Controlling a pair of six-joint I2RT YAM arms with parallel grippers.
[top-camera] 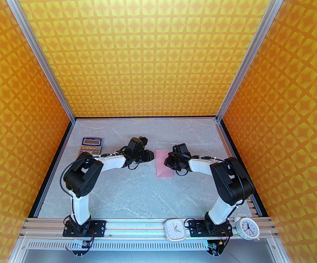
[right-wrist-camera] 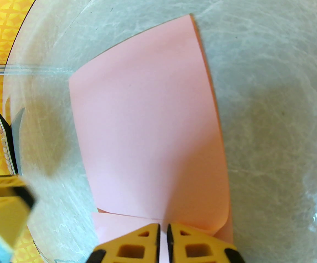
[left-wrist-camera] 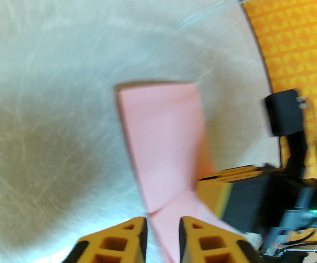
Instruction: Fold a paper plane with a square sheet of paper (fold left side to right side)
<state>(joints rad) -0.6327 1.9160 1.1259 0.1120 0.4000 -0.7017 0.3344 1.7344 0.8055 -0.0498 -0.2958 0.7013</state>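
The right gripper (right-wrist-camera: 163, 227) is closed down to a thin slit on the right edge of the thin pale-pink square sheet of paper (right-wrist-camera: 147, 119). Small puckers are seen running into its fingertips at the bottom of the right wrist view, so it is judged to be pinching the sheet. The left gripper (left-wrist-camera: 163, 223) is seen with its jaws a little apart at the bottom of the left wrist view. Pink paper shows through the gap, and it looks loose rather than clamped.

The sheet is already doubled over. From above it reads as a narrow upright rectangle in the middle of the frame, flat on the grey marble-look table top (top-camera: 136, 190) between the two grippers. The upper layer is bulged up in a soft loop at the lower right of the right wrist view, so the crease probably isn't set.

To get this step right, the matched edges should be pinned by the right gripper. The folded side should then be pressed flat in one slow pass, or the layers could skew.

Containers: nothing here counts as one. The orange-keyed calculator (top-camera: 91, 146) lies at centre left, and the white square clock (top-camera: 175, 230) and white round alarm clock (top-camera: 247, 226) sit along the bottom rail.
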